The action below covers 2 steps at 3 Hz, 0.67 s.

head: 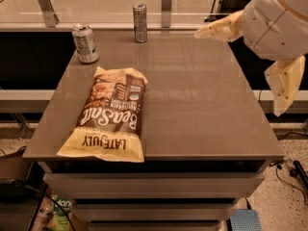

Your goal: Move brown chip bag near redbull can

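Hovering top right, tool [238, 71] partly cropped.

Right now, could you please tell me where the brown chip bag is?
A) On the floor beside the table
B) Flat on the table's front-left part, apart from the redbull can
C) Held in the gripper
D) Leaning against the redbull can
B: the brown chip bag lies flat on the front-left of the table, apart from the redbull can standing at the rear edge. The gripper hovers open and empty over the right side.
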Each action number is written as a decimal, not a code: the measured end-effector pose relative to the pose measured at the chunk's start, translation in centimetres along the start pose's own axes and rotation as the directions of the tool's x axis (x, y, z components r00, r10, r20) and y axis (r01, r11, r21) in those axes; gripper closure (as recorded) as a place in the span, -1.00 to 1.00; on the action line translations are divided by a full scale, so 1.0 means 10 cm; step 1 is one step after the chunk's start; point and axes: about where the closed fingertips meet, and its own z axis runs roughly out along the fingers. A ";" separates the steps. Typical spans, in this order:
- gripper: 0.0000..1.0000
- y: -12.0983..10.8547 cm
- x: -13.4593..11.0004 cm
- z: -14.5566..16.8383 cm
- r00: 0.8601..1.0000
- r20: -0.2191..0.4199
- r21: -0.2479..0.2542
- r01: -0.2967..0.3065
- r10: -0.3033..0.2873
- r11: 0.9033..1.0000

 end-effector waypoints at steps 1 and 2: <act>-1.00 -0.09 -0.18 0.09 0.987 0.037 0.002 0.157 -0.157 0.988; -1.00 -0.19 -0.32 0.24 0.963 0.089 0.005 0.253 -0.253 0.967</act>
